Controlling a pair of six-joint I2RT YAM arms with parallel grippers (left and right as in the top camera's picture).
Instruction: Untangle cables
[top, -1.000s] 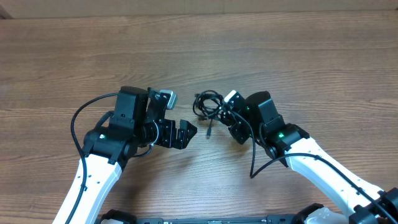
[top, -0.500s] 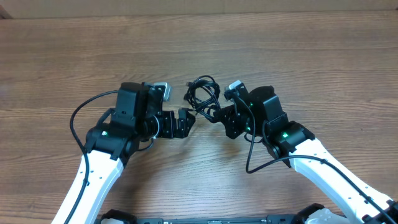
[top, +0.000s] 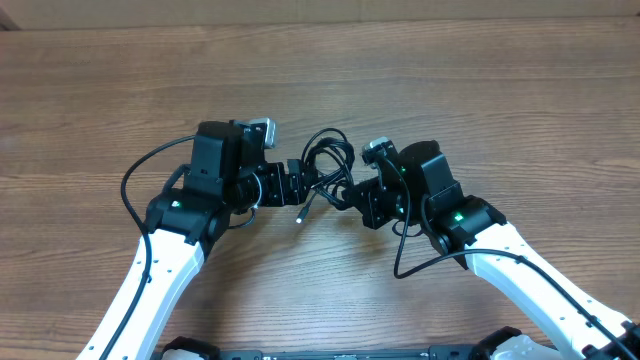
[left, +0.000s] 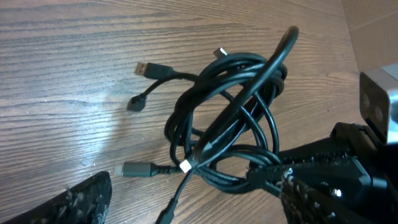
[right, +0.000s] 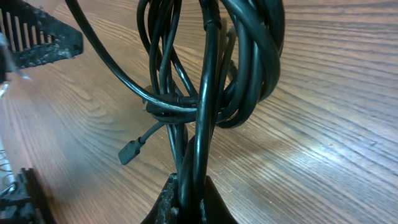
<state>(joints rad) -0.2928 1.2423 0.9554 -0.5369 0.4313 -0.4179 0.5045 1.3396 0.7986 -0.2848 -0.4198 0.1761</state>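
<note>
my right gripper (right: 186, 198) clamps the cables (left: 230, 118) to anchor the bundle; my left gripper (top: 298, 184), jaws apart just left of it, is poised to take a strand.

**Both arms, seen from overhead and from the wrists.** We see the left arm (top: 160, 270) rise from the near edge and bend inward to the right. Its left gripper (top: 297, 185) points at the opposite one, with fingers (left: 78, 202) spread wide (both rough black tips show at the lower corners of its wrist view). We see the right arm (top: 530, 275) mirror this pose, bending inward to the left. Its right gripper (top: 350, 193) is clamped on the cables (right: 255, 62), which rise from between the tips. The two grippers stand near each other without touching.
</note>
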